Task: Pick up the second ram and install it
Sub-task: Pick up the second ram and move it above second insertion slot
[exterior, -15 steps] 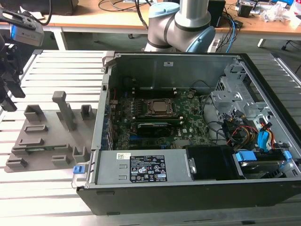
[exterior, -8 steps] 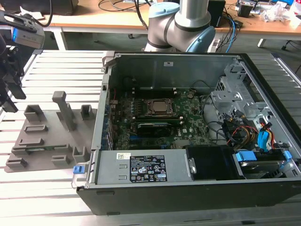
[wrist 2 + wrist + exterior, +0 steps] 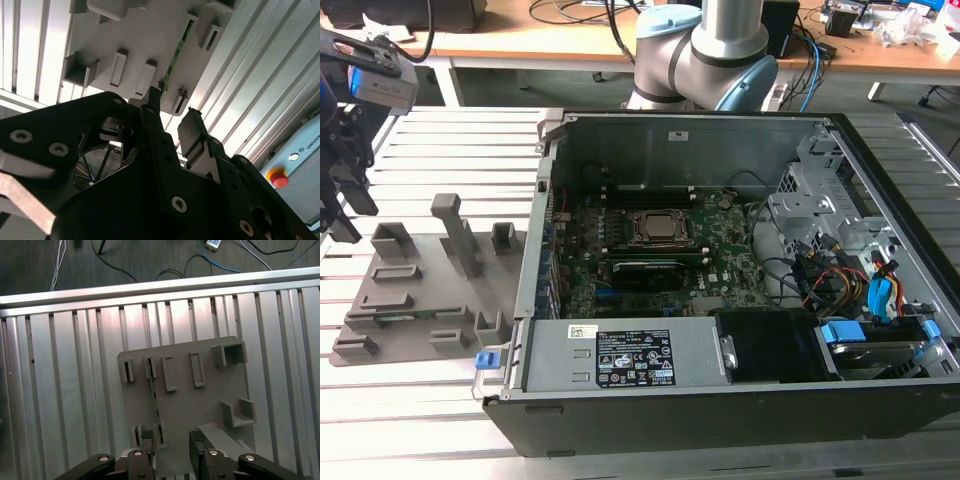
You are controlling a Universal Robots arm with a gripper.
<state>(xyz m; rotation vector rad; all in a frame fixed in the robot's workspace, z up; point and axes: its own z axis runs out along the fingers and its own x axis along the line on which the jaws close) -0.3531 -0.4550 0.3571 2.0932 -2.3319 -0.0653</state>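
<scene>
My jaws stand apart with nothing between them. In the first wrist view my gripper (image 3: 172, 449) hangs above one end of the grey fixture plate (image 3: 200, 405). One of my fingers (image 3: 146, 446) is just beside the end of the second ram (image 3: 155, 400); I cannot tell whether it touches. The ram is a thin green stick standing on its edge in the plate's slotted holders, running away from my fingers toward the plate's other end. No part of me is clamped on it.

The plate, with its upright posts and small brackets, lies flat on the ribbed aluminium table (image 3: 60, 390).

In the exterior view I am over the plate at the exterior view's left, well apart from the open computer case (image 3: 720, 420) at the exterior view's right. Inside the case lies the green motherboard (image 3: 725, 235). On it the CPU socket (image 3: 663, 228) sits just on the far side of the black-shrouded card (image 3: 645, 272). The grey power supply (image 3: 630, 355) runs along the near wall. My arm's base (image 3: 705, 50) stands on the far side of the case.

In the second wrist view a red stop button (image 3: 276, 176) shows beyond the table's edge.
</scene>
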